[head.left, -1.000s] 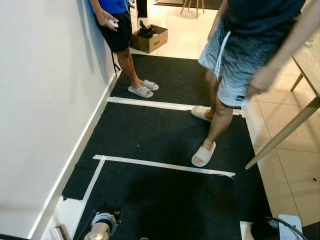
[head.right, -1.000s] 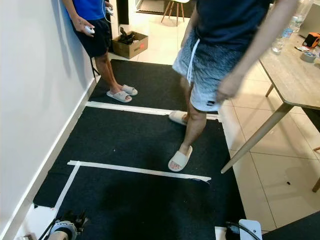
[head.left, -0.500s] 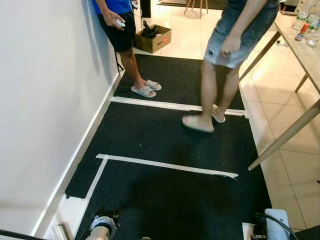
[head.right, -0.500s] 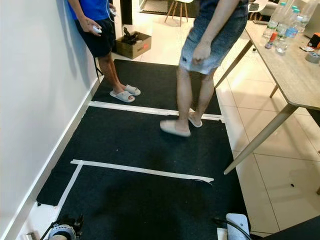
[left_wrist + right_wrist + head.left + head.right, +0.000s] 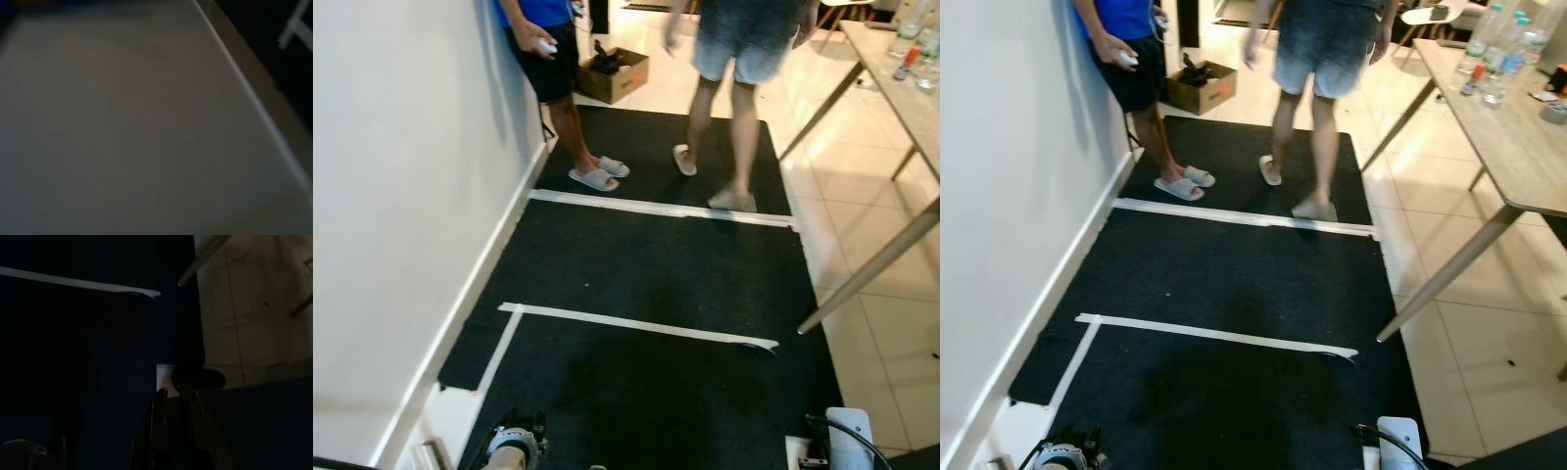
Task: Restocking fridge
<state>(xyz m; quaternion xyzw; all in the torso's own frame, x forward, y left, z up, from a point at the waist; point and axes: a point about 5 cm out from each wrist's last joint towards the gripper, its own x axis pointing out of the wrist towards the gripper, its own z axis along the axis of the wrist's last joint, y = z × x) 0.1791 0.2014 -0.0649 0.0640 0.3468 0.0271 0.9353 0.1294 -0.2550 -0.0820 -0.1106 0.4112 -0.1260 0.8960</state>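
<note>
A home: tiled floor [image 5: 1489, 323], wooden dining table [image 5: 1518, 137] with bottles [image 5: 1503, 64], people in slippers.

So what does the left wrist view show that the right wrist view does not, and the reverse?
Left wrist view: the white wall and its skirting board. Right wrist view: the right gripper, a table leg and the tiled floor. Both: the black mat with a strip of white tape.

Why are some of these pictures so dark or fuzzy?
Right wrist view: very dark, its end effector in shade over the black mat. Left wrist view: soft, out of focus on the white wall. Head views: bright, the walking person motion-blurred.
</note>
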